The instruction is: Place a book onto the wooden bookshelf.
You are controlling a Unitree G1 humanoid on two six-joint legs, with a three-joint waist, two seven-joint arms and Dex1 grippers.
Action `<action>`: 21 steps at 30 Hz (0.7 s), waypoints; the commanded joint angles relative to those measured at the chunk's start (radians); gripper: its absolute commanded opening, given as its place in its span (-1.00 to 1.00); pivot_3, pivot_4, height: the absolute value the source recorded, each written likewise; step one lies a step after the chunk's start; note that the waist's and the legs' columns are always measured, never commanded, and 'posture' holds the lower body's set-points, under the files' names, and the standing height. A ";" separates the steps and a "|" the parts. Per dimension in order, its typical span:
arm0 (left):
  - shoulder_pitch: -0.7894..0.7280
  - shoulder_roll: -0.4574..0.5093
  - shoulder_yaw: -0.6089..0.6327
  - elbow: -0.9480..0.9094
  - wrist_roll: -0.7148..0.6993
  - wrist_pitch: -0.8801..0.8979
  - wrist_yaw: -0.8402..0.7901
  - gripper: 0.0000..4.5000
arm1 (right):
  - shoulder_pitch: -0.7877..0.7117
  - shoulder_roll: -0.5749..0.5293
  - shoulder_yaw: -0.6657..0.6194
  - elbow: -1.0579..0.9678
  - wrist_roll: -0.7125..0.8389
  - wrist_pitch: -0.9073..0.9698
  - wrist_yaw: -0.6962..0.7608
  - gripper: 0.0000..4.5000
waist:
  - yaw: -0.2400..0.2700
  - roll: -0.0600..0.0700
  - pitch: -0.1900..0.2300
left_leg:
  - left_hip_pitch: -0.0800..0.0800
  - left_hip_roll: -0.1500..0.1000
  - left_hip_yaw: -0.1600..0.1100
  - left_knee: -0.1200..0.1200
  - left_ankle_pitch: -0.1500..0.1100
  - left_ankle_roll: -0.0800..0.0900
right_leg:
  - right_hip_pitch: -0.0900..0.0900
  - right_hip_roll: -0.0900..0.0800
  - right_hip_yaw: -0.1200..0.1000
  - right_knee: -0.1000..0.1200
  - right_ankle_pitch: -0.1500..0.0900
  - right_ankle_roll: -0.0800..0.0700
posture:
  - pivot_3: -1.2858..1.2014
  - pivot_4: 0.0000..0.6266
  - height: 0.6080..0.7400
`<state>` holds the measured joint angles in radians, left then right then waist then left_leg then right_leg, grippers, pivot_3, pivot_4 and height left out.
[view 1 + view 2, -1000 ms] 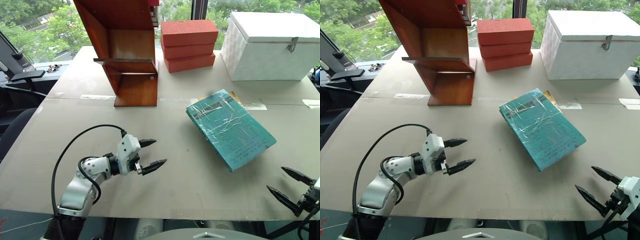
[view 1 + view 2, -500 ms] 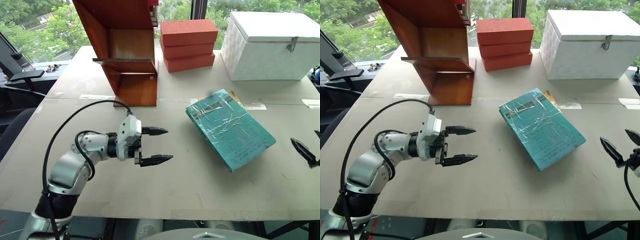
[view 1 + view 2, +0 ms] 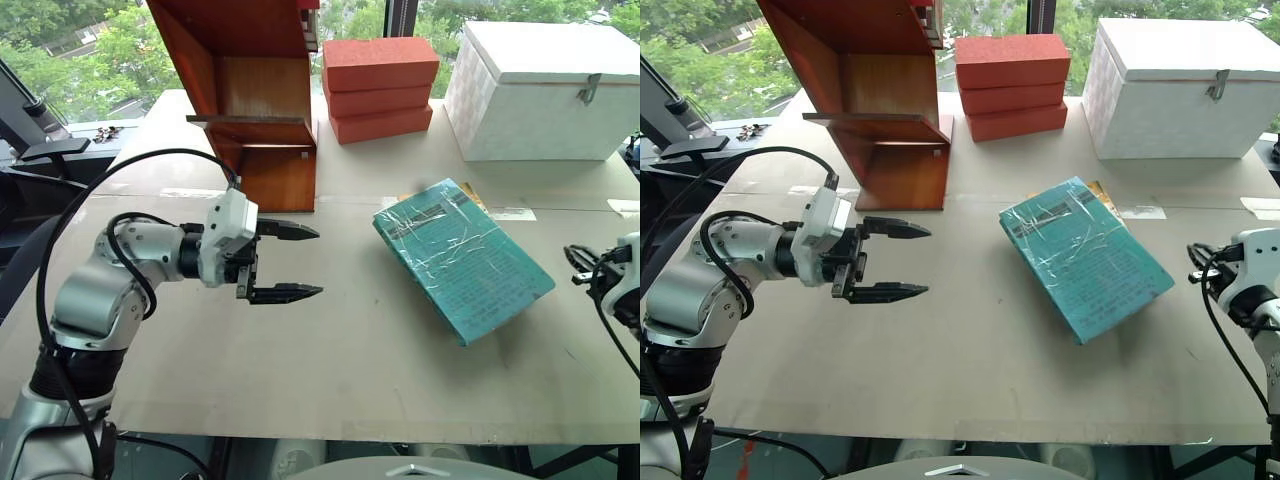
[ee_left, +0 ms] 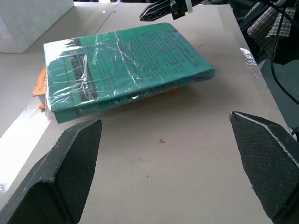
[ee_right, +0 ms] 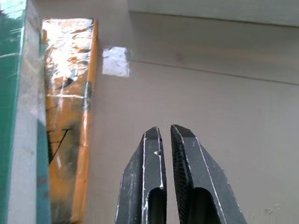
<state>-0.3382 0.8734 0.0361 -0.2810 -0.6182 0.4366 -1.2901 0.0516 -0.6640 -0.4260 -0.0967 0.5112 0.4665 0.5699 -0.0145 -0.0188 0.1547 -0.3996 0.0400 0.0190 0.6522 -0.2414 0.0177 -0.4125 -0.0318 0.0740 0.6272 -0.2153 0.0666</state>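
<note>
The teal-green book (image 3: 462, 258), in crinkled clear wrap, lies flat on the table right of centre, on top of a smaller yellow-brown book (image 5: 70, 116). The wooden bookshelf (image 3: 255, 100) stands at the back left, its open front facing me. My left gripper (image 3: 319, 262) hovers open and empty in front of the shelf, pointing right toward the book across a wide stretch of table. My right gripper (image 5: 164, 128) is shut on nothing, just off the book's right side near the table's right edge (image 3: 1196, 262). The left wrist view has the book (image 4: 124, 63) beyond the gripper's spread fingers (image 4: 70, 158).
Stacked orange-red blocks (image 3: 378, 88) stand right of the shelf at the back. A white lidded box (image 3: 540, 90) fills the back right corner. Tape strips (image 3: 510, 213) lie on the table seam behind the book. The table's front edge (image 3: 330, 436) runs close below the left arm.
My left gripper has risen, still open. My right gripper has come forward from the table's front edge to beside the book and has shut.
</note>
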 commanded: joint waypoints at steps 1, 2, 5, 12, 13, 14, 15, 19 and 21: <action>0.011 0.023 0.047 -0.028 -0.011 -0.001 0.002 1.00 | 0.024 -0.007 -0.016 -0.111 0.070 0.031 0.063 -0.94 | -0.001 0.000 0.000 | 0.000 0.000 0.000 0.000 0.000 0.000 | 0.000 0.000 0.000 0.000 0.000 0.001 | 0.03 -0.52 1.00; 0.018 0.025 0.052 -0.028 -0.014 0.001 0.004 1.00 | 0.036 -0.006 -0.017 -0.130 0.085 0.042 0.076 -0.94 | -0.002 0.000 0.000 | 0.000 0.000 0.000 0.000 0.000 0.000 | 0.000 0.000 0.000 0.000 -0.001 0.002 | 0.03 -0.52 1.00; 0.023 0.022 0.058 -0.017 -0.015 0.003 0.009 1.00 | 0.063 -0.007 -0.008 -0.165 0.103 0.057 0.103 -0.94 | -0.001 0.000 0.000 | 0.001 0.000 0.001 0.001 0.000 0.000 | 0.000 0.000 0.000 0.000 -0.002 0.004 | 0.03 -0.52 1.00; 0.023 0.016 0.059 0.004 -0.018 0.024 0.010 1.00 | 0.085 0.005 0.022 -0.249 0.147 0.102 0.118 -0.94 | 0.000 0.000 0.000 | 0.001 0.000 0.001 0.001 0.000 0.000 | 0.000 0.000 0.000 0.000 -0.002 0.003 | 0.03 -0.52 1.00; 0.025 0.017 0.059 0.006 -0.020 0.027 0.008 1.00 | 0.090 0.008 0.025 -0.261 0.152 0.108 0.117 -0.94 | 0.000 0.000 0.000 | 0.001 0.000 0.000 0.001 0.000 0.000 | 0.000 0.000 0.000 0.000 -0.002 0.003 | 0.03 -0.52 1.00; 0.026 0.018 0.058 0.008 -0.021 0.030 0.005 1.00 | 0.096 0.013 0.026 -0.276 0.161 0.116 0.115 -0.94 | 0.000 0.000 0.000 | 0.001 0.000 0.000 0.001 0.000 0.000 | 0.000 0.000 0.000 0.000 -0.002 0.003 | 0.03 -0.52 1.00; 0.026 0.016 0.055 0.010 -0.022 0.035 0.005 1.00 | 0.101 0.016 0.027 -0.287 0.165 0.121 0.111 -0.94 | 0.000 0.000 0.000 | 0.001 0.000 0.000 0.001 0.000 0.000 | 0.000 0.000 0.000 0.000 -0.002 0.003 | 0.03 -0.52 1.00; 0.021 -0.022 0.025 -0.006 -0.031 0.112 0.075 1.00 | 0.108 0.020 -0.001 -0.278 0.109 0.082 0.070 -0.94 | 0.000 0.000 0.000 | 0.001 0.000 0.001 0.001 0.000 0.000 | 0.000 -0.001 0.000 0.000 -0.002 0.004 | 0.03 -0.52 1.00; 0.014 -0.097 0.003 -0.034 -0.077 0.237 0.200 1.00 | 0.124 0.003 -0.025 -0.271 0.060 0.032 0.069 -0.94 | 0.004 0.000 0.000 | 0.001 0.000 0.001 0.001 0.000 0.000 | 0.000 -0.001 0.000 0.000 -0.002 0.004 | 0.03 -0.52 1.00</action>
<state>-0.3127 0.8052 0.0615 -0.2723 -0.6482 0.5969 -1.1651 0.1714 -0.6428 -0.4030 -0.3516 0.5997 0.5474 0.6453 -0.0106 -0.0188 0.1548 -0.3991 0.0393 0.0195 0.6535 -0.2414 0.0177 -0.4119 -0.0330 0.0742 0.6275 -0.2173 0.0706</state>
